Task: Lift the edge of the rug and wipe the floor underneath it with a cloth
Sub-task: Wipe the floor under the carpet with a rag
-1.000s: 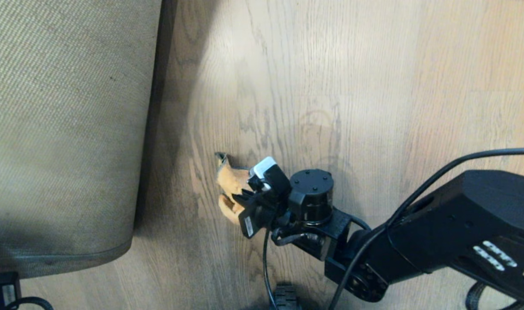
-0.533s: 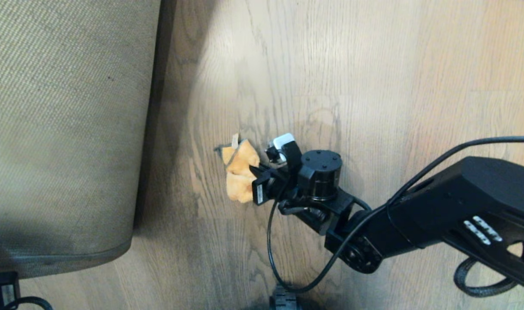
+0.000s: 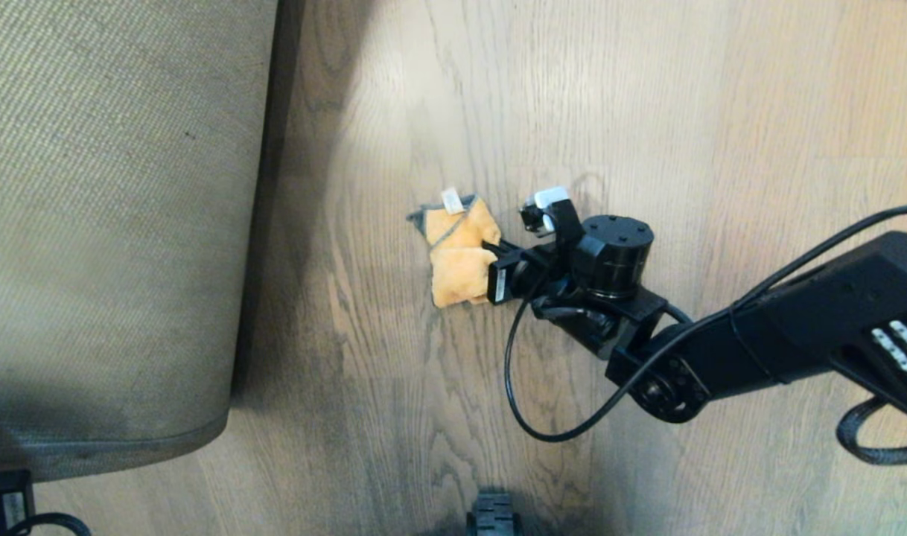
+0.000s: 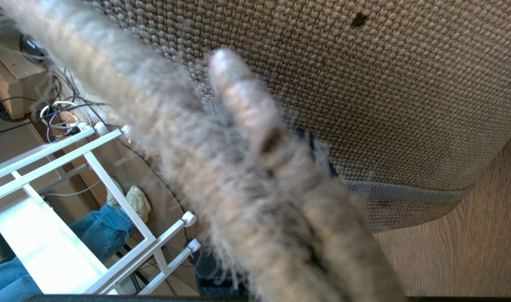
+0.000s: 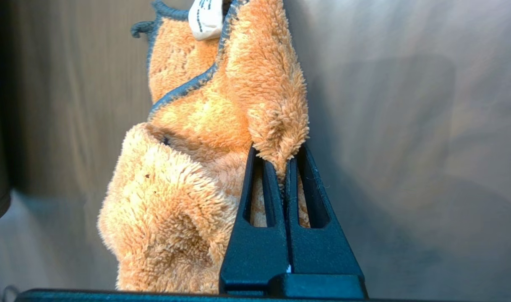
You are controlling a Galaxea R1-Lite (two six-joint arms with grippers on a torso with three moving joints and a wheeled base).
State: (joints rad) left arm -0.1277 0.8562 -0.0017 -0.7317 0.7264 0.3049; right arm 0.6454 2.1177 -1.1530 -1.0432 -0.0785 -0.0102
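- Right tool pressed together on the cloth, pinching one fold at the tip; rest of cloth bunched ahead of the tips and lying on the floor.
- Same pinch plain in the right wrist view: thin ridge of pile caught between the two black fingers, bulk of cloth lying on the floor beside them.
- Left tool hidden behind rug pile in its own view, cannot tell from sight alone; judged near shut, probably gripping the rug edge.
- Rug edge raised, woven backing turned up, well apart from the right tool, across a strip of shaded floor.
- Cloth judged light, soft, floppy: likely to fold and drag rather than slide flat; a deeper bite near its middle would hold better.
- Rug judged heavy, limp yet stiffened by its backing; best gripped at the hem, close to the corner.
- Floor looked smooth and hard.
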